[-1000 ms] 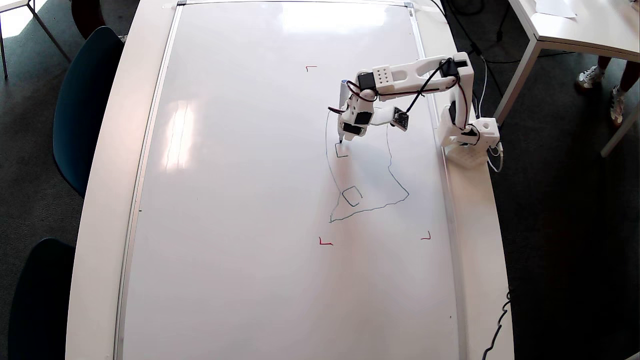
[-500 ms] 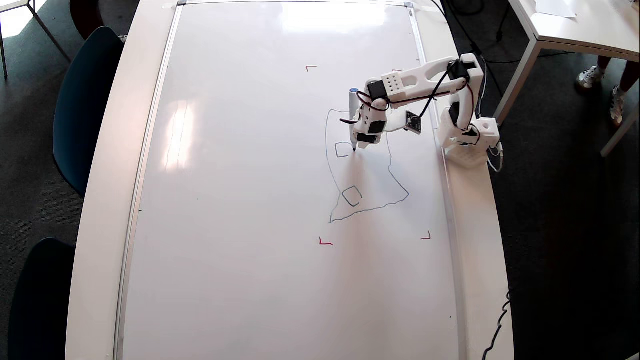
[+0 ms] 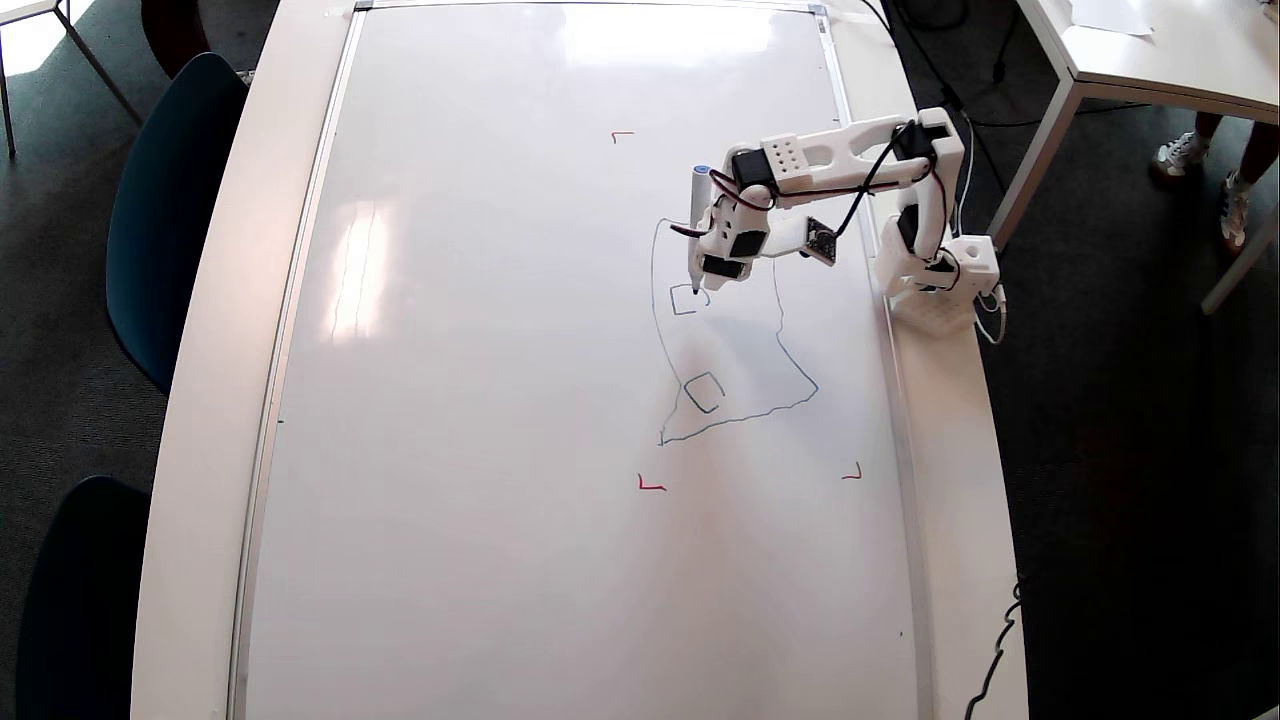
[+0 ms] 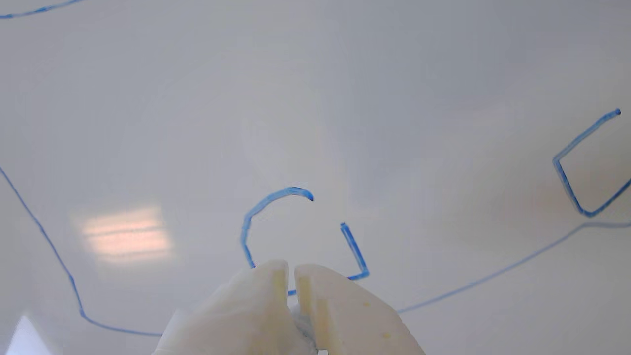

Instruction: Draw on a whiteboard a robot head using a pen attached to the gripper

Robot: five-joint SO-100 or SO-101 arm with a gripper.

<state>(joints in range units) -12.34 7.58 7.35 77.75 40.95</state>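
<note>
Whiteboard [image 3: 480,400] covers most of the white table [image 3: 210,420], silver frame along its long edges, red corner marks [image 3: 650,485] in the board's right half as the overhead view shows it. Robot head [image 3: 735,420] sits inside those marks near the board's right edge: wobbly blue outline, one small box [image 3: 704,392] toward its lower end, another unfinished box [image 3: 684,300] near its upper end. Wrist view shows that upper box as an open loop [image 4: 268,202] with a gap at the top, blue ink. Gripper [image 3: 722,270] hangs over the upper part of the outline, arm base [image 3: 940,290] on the table rim just past the board's right frame. Pen [image 3: 696,225] rides along the gripper's left side, blue cap toward the board's top edge, dark tip at the unfinished box; contact with the surface cannot be told. Gripper fingers [image 4: 345,310] are pressed nearly together in the wrist view, thin slit between, nothing seen pinched. Dark chairs [image 3: 165,210] beside the table's left edge, second table [image 3: 1150,60] off the top right corner.
</note>
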